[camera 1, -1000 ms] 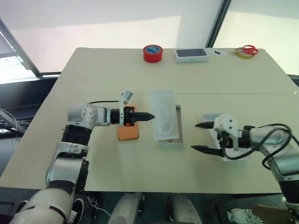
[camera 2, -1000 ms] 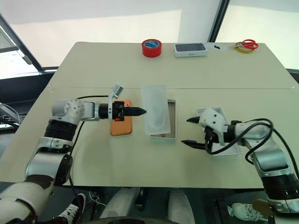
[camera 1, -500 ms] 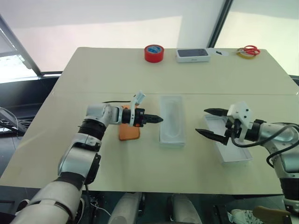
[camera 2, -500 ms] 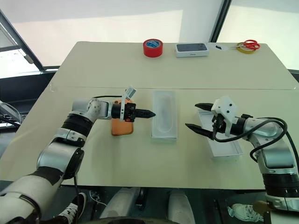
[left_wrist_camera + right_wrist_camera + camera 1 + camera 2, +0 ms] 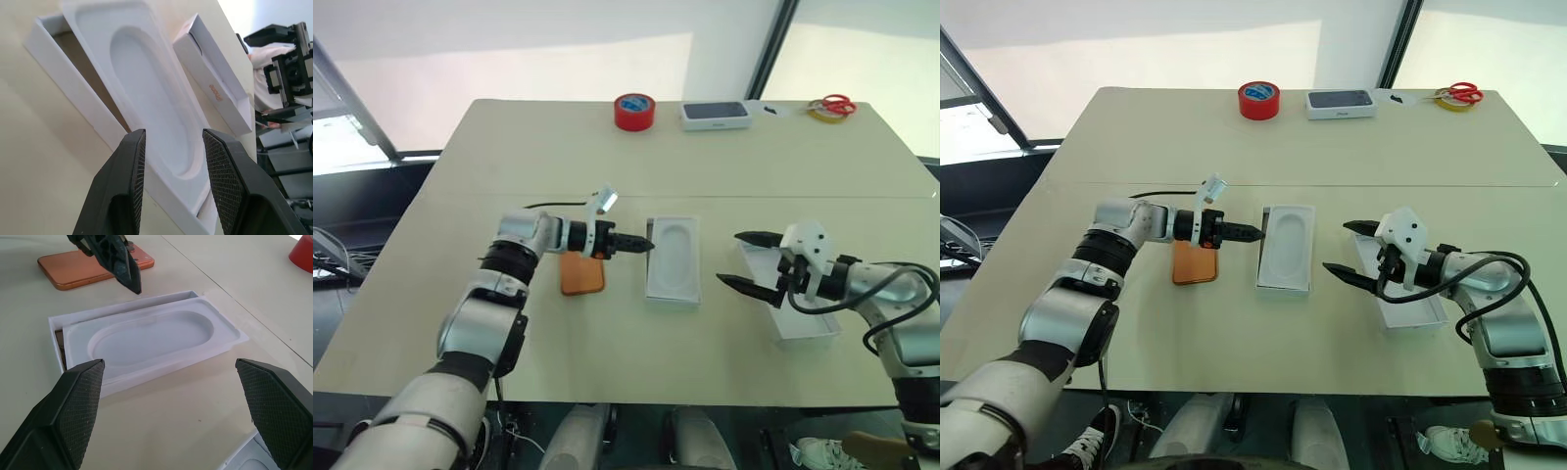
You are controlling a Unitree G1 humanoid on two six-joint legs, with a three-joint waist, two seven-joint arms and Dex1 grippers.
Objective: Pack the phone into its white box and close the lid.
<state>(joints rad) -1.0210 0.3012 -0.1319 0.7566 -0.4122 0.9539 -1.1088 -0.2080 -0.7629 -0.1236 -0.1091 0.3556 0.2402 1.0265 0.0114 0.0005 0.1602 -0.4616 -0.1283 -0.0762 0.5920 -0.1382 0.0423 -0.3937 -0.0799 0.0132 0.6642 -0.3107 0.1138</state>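
Step in hand: judged to be seating the moulded tray (image 5: 1289, 241) squarely in the white box (image 5: 1287, 286); the tray sits skewed, one long edge riding over the box wall, the brown inside showing at the other side.
Doing it well: nudge the tray's long edge level and parallel to the box walls, pressing lightly so the box does not slide on the counter (image 5: 1234, 137).
Left gripper (image 5: 172, 161): jaws a little apart, clamped on nothing, tips just beside the tray's edge at the box's 9 o'clock.
Right gripper (image 5: 1344, 249): jaws wide apart, empty, hovering at the box's 3 o'clock, over the lid (image 5: 1412, 308).
Phone (image 5: 1195, 262): flat on the counter, back up, at 9 o'clock of the box, partly under the left gripper; not yet packed.
Long axes: phone, box and tray all run 12 to 6 o'clock, roughly parallel; which end of the phone bears its camera cannot be told.
Lid: hollow side up, angled slightly, well apart from the box.
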